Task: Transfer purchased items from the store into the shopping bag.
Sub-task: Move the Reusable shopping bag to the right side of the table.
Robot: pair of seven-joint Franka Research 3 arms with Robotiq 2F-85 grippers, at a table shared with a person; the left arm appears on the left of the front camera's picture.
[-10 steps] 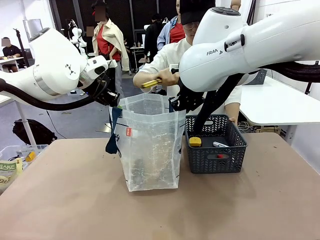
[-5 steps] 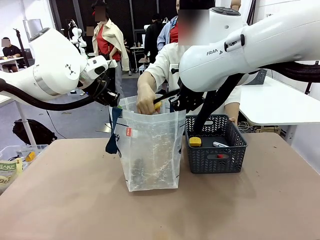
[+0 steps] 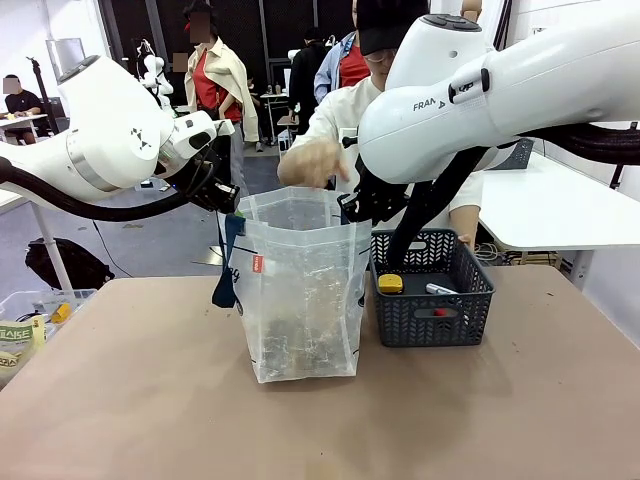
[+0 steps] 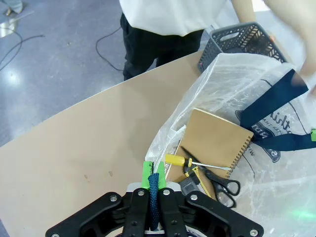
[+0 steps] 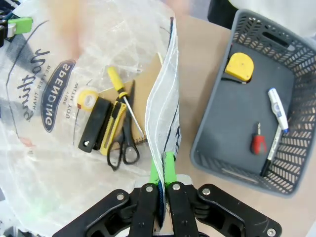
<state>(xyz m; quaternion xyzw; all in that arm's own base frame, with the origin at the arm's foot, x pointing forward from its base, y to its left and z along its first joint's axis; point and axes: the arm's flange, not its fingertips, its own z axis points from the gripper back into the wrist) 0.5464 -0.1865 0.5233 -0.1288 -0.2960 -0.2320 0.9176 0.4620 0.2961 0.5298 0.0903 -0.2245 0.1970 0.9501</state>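
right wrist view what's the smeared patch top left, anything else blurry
Right wrist view: a motion-blurred hand over the shopping bag; the tools inside are sharp. Left wrist view: a hand smears at top right. Front view: hand slightly soft, plastic glinting.

The shopping bag (image 5: 54,94) is printed "SPENDING", and the right arm (image 3: 430,105) bears "FRAN".

Tan table (image 3: 520,420), white side table (image 3: 560,210), clear bin (image 3: 78,297) at left edge, black bag (image 3: 65,262) on floor

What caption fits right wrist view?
Right end effector grips the shopping bag by its edge, beside the basket holding a yellow tape measure.
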